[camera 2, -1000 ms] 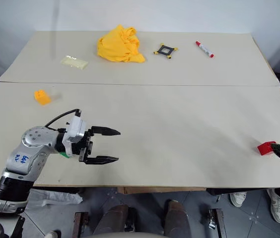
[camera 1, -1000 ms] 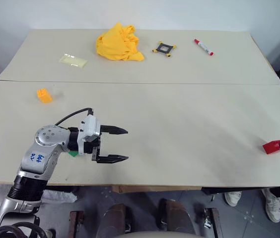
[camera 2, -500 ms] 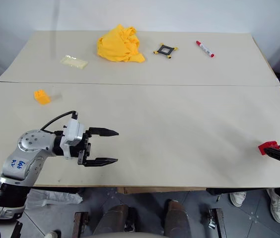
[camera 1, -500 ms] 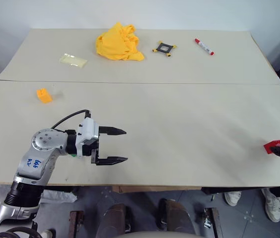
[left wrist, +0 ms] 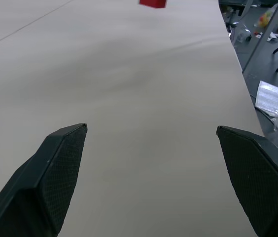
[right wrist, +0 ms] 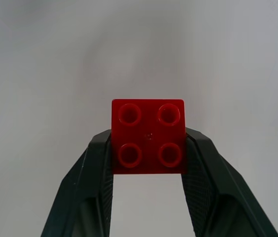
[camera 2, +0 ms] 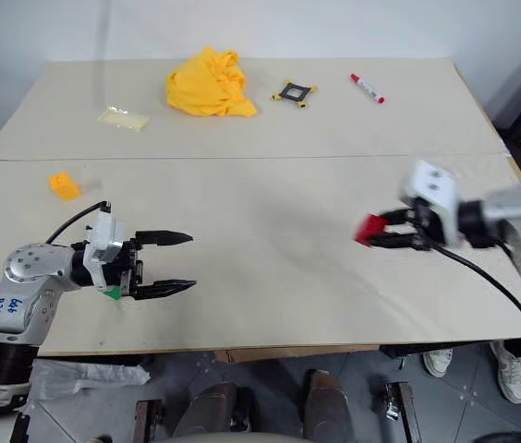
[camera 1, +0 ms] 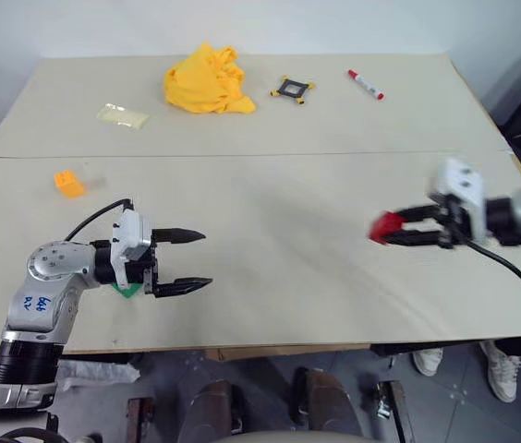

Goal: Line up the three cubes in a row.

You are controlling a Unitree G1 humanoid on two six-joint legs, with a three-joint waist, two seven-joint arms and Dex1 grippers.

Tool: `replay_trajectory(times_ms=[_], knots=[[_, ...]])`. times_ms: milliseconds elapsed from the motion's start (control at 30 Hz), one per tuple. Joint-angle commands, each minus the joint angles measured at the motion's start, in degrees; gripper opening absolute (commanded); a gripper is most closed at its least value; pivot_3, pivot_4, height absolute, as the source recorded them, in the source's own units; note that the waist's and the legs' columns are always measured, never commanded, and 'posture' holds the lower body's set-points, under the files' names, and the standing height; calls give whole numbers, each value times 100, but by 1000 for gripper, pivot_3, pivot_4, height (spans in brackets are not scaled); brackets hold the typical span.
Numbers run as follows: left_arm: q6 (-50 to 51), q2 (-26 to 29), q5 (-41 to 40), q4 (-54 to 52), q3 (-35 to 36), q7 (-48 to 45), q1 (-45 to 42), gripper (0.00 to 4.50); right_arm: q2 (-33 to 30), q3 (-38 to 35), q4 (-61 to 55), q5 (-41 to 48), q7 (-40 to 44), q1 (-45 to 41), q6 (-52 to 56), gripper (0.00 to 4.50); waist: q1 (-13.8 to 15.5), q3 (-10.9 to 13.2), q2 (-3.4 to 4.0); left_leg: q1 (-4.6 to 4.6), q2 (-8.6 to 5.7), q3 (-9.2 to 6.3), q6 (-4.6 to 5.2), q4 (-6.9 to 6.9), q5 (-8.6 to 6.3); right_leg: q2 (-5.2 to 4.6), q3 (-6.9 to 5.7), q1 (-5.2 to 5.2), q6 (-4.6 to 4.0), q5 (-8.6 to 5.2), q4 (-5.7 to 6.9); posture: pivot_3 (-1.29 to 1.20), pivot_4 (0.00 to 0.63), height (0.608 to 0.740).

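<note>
Right end effector (camera 1: 399,228) grips the red cube (right wrist: 148,137) — left end effector (camera 1: 194,261) gapes (nothing held).

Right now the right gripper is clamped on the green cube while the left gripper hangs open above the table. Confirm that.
Not quite. The cube clamped in the right gripper is the red cube, not the green one; the right wrist view shows its four studs between the fingers. The green cube sits on the table under the left gripper, which does hang open.
</note>
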Motion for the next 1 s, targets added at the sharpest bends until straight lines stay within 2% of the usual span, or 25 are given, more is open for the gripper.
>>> replay_trajectory(times_ms=[33, 133, 167, 200, 500, 667, 833, 1000], knots=[[-67, 65, -43, -167, 214, 62, 134, 4500, 457, 619, 458, -529, 192, -505, -355, 1477, 44, 0, 0, -16, -5, -13, 0, 3, 0, -4, -6, -10, 0, 0, 1, 0, 150, 740], [15, 179, -75, -590, 467, 224, 514, 4500, 1316, 1243, 1605, -1222, -10, -1174, -1101, 1477, 163, 0, -1, -83, -21, -26, 5, 19, -1, -11, -47, -64, 1, 1, 9, 0, 150, 740], [37, 215, -84, -701, 542, 267, 613, 4500, 1458, 1330, 1847, -1339, -51, -1293, -1255, 1477, 84, -2, -12, -102, -31, -35, 12, 33, -5, -20, -60, -82, 1, 1, 34, 0, 150, 740], [57, 239, -97, -758, 593, 303, 668, 4500, 1562, 1352, 2069, -1418, -41, -1388, -1382, 1477, -2, 1, -16, -97, -29, -19, 22, 38, -13, -22, -74, -81, 1, 1, 39, 0, 150, 740], [221, 305, -160, -1194, 870, 555, 1073, 4500, 2073, 1442, 3248, -1882, 384, -1851, -2335, 1477, -21, 2, -17, -95, -13, -34, 20, 46, -12, -23, -115, -65, 0, 0, 37, 0, 150, 740], [263, 316, -137, -1263, 908, 619, 1097, 4500, 2011, 1380, 3368, -1963, 742, -1896, -2531, 1477, -14, 2, -17, -94, -10, -32, 19, 51, -11, -23, -114, -65, -1, 0, 40, 0, 150, 740], [257, 302, -111, -1276, 863, 623, 1086, 4500, 1400, 1173, 3085, -1939, 1064, -1636, -2561, 1477, 21, 2, -17, -96, -16, -42, 19, 52, -11, -25, -114, -62, -1, 0, 40, 0, 150, 740], [233, 243, -70, -1207, 727, 615, 967, 4500, 965, 933, 2263, -1715, 1222, -1039, -2037, 1477, -1, 2, -17, -95, -13, -42, 19, 53, -11, -24, -116, -57, -1, 0, 36, 0, 150, 740]])
